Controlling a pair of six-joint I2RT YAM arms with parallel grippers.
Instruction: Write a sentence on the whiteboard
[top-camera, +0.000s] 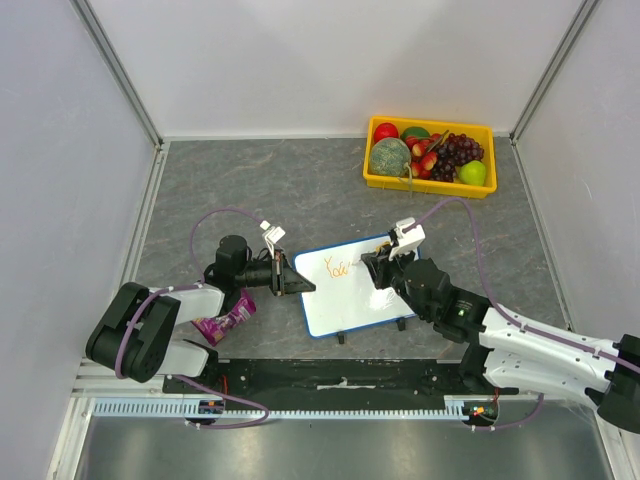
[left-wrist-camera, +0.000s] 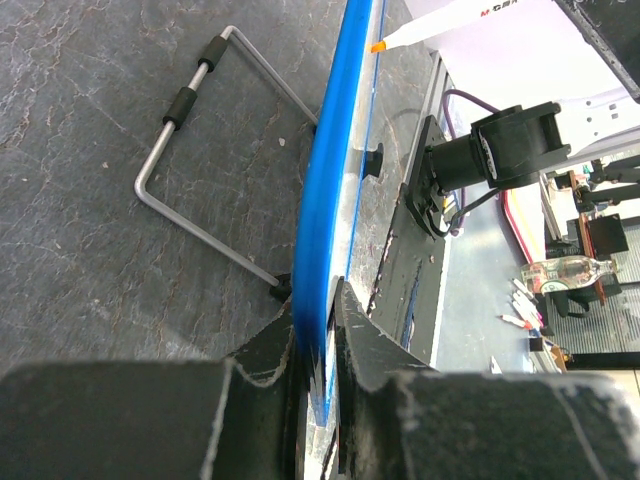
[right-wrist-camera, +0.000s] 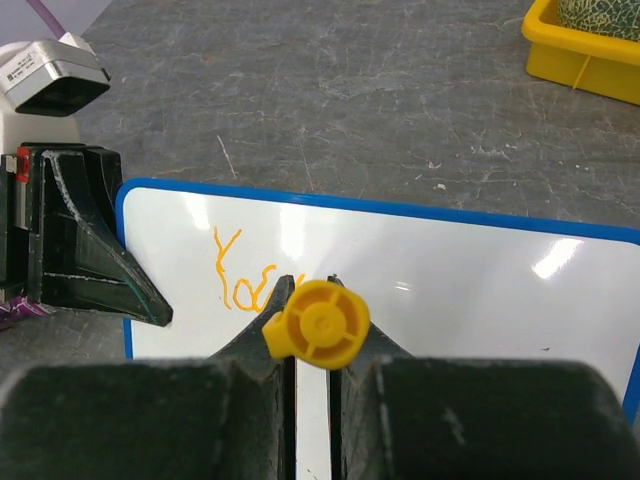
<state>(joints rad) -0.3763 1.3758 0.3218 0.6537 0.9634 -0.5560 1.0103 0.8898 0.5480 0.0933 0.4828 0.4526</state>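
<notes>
The whiteboard (top-camera: 352, 302), white with a blue frame, stands tilted on the grey table. The sentence (top-camera: 338, 268) is a few orange letters, about "You", at its upper left. My left gripper (top-camera: 297, 284) is shut on the board's left edge; the left wrist view shows its jaws (left-wrist-camera: 318, 302) clamping the blue frame (left-wrist-camera: 335, 170). My right gripper (top-camera: 386, 262) is shut on an orange marker, whose yellow end cap (right-wrist-camera: 317, 322) sits between the jaws (right-wrist-camera: 311, 282), tip down on the board (right-wrist-camera: 460, 290) just right of the letters (right-wrist-camera: 238, 280). The marker's orange tip (left-wrist-camera: 378, 46) touches the board.
A yellow tray (top-camera: 425, 184) of fruit stands at the back right. A purple packet (top-camera: 226, 320) lies near the left arm's base. The board's wire stand (left-wrist-camera: 200, 150) rests on the table behind it. Walls close the table on three sides.
</notes>
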